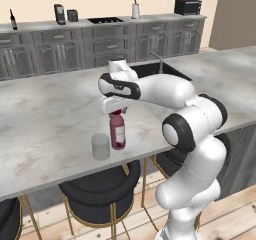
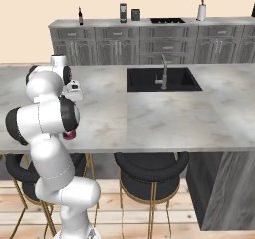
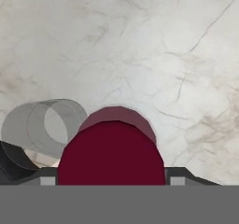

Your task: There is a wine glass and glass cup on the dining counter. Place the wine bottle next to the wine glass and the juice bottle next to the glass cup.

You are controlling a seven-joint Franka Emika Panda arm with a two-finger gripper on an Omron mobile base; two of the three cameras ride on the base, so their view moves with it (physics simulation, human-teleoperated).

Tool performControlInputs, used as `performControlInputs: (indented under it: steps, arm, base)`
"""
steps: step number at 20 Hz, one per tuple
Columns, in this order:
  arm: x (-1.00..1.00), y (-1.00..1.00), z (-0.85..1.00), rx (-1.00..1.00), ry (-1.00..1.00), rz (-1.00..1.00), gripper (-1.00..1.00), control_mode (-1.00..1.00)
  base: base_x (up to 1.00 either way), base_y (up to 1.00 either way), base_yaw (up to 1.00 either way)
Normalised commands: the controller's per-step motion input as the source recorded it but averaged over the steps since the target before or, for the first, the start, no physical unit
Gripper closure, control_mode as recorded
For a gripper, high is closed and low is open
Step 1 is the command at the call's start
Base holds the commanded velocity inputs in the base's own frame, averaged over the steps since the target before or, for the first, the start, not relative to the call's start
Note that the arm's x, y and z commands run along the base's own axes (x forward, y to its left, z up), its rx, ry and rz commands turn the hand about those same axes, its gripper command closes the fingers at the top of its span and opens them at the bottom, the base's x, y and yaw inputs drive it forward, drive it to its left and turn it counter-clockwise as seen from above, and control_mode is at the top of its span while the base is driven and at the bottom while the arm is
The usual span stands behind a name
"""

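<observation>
The white arm reaches forward and left over the near edge of the dining counter (image 1: 50,114), its forearm level and its wrist turned straight down. The gripper (image 1: 116,111) sits directly on top of the juice bottle (image 1: 118,130), which stands upright on the grey marbled worktop. In the hand view the bottle's dark red cap (image 3: 112,154) lies between the two fingertips (image 3: 46,180), which sit tight against either side of it; the gripper appears closed on the cap, though the grey band at the bottom edge cuts off the actual contact.

The glass cup (image 1: 100,146) stands just beside the bottle, on its left and slightly nearer the counter's edge; the two look close but apart. Nothing can be made out inside the clear cup.

From the right base view the robot's own shoulder and elbow hide nearly all of the bottle, leaving a sliver of pinkish red (image 2: 69,134) showing beside the elbow joint.

Far back on the wall counter (image 1: 45,26) the wine bottle (image 1: 13,20) stands upright at the left end. A black sink (image 2: 163,78) with a faucet (image 2: 163,69) is set into the worktop to the right.
</observation>
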Motion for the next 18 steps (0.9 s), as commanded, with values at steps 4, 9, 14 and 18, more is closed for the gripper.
performControlInputs:
  steps: [4, 9, 14, 18]
  arm:
    - [-0.08, 0.0, -0.26, 0.0, 0.0, 0.0, -1.0, -1.0]
    - [-0.08, 0.0, -0.2, 0.0, 0.0, 0.0, -1.0, -1.0]
    - [-0.11, 0.0, -0.04, 0.0, -0.04, 0.0, -1.0, -1.0]
    - [-0.05, 0.0, 0.0, 0.0, -0.04, 0.0, -1.0, -1.0]
  base:
    - [0.0, 0.0, 0.0]
    - [0.0, 0.0, 0.0]
    - [0.0, 0.0, 0.0]
    - [0.0, 0.0, 0.0]
